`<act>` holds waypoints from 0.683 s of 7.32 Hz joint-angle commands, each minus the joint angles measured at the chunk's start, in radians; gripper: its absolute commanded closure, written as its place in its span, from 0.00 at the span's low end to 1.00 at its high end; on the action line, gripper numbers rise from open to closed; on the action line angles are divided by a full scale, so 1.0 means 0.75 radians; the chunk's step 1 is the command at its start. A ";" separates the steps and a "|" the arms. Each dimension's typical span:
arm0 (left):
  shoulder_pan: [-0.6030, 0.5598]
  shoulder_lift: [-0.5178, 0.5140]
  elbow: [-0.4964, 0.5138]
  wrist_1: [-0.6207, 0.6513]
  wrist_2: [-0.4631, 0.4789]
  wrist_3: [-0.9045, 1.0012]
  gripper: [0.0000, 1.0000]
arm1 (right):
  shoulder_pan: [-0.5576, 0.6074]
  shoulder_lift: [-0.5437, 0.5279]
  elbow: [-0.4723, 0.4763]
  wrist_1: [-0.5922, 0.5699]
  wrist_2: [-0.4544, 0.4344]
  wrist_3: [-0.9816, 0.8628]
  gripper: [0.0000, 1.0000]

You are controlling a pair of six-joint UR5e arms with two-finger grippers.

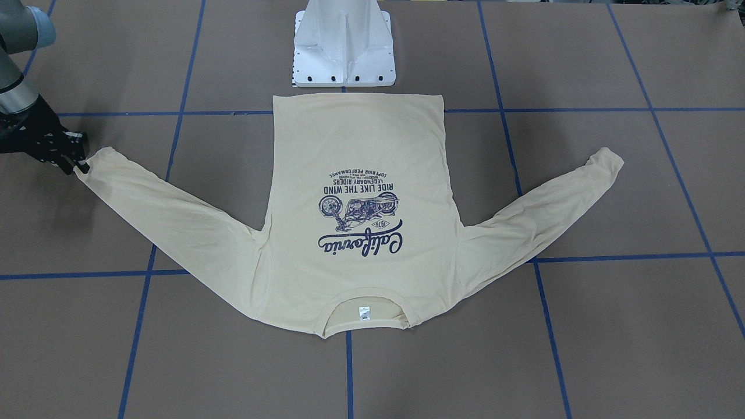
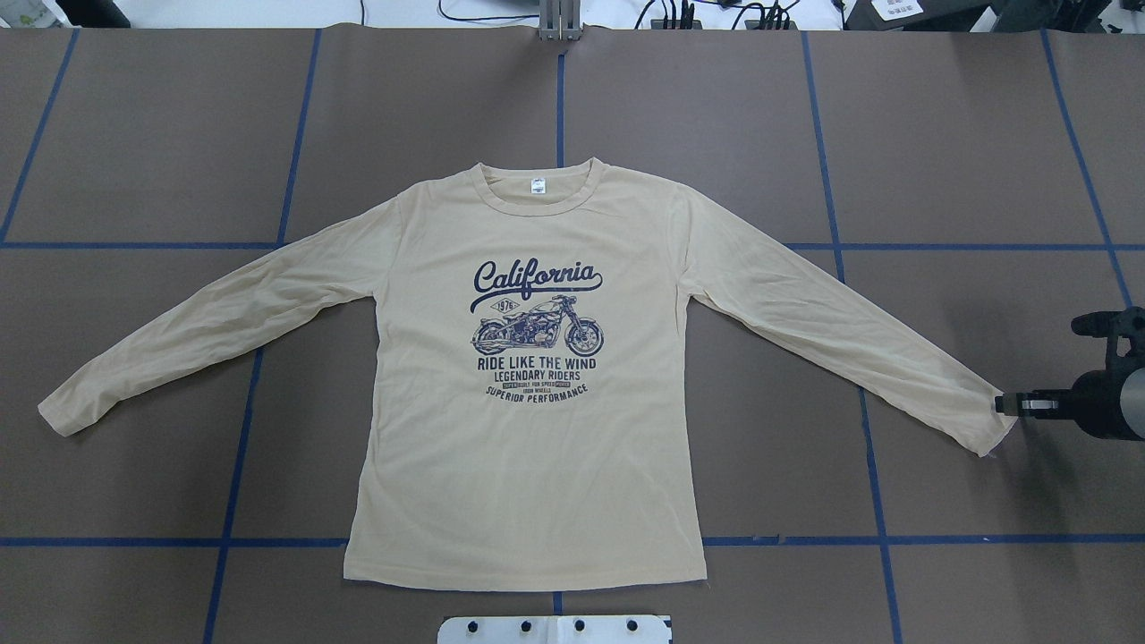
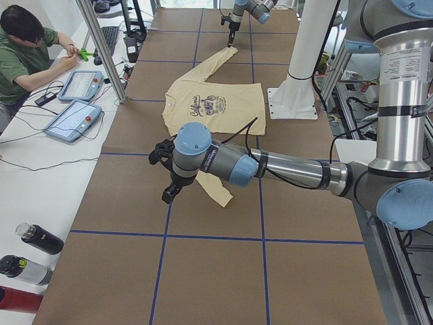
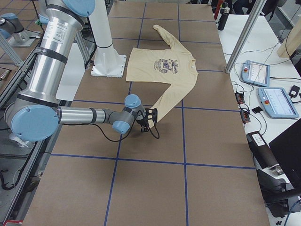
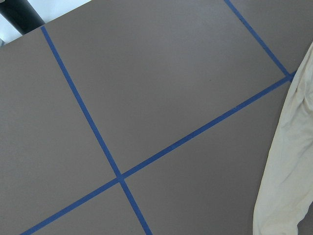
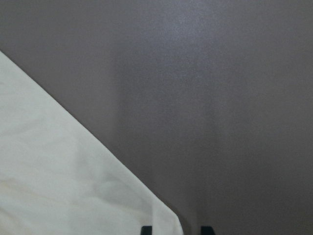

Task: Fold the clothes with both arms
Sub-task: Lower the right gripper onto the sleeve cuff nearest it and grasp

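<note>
Overhead exterior: T-shirt (image 2: 528, 447) flat, print up, mid-table (image 2: 179, 134).
Sleeves: splayed outward, cuffs nearest you on each side.
Right cuff (image 2: 984, 425): touching right gripper (image 2: 1004, 404), jaws slightly apart (nothing clamped).
Left cuff (image 2: 58, 416): left gripper (image 3: 169, 191) near, apart; jaw gap you cannot tell.

A brown tabletop (image 2: 161, 134) is marked into large squares by blue tape lines (image 2: 559, 107). One cream-yellow long-sleeved T-shirt (image 2: 528, 465) lies flat on it, print side up, both sleeves spread outward and angled toward the hem. A white pedestal (image 1: 343, 52) stands on the tabletop just beside the hem.
</note>
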 commanded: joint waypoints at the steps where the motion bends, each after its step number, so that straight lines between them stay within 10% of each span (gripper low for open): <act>1: 0.000 0.000 0.001 0.000 -0.002 0.000 0.00 | -0.010 0.000 -0.005 -0.001 -0.003 0.000 0.61; 3: 0.000 0.002 0.003 0.001 0.000 0.000 0.00 | -0.014 0.000 -0.005 -0.001 -0.001 0.071 1.00; 5: 0.000 0.002 0.003 0.001 -0.002 0.000 0.00 | -0.020 0.018 0.013 -0.001 0.013 0.170 1.00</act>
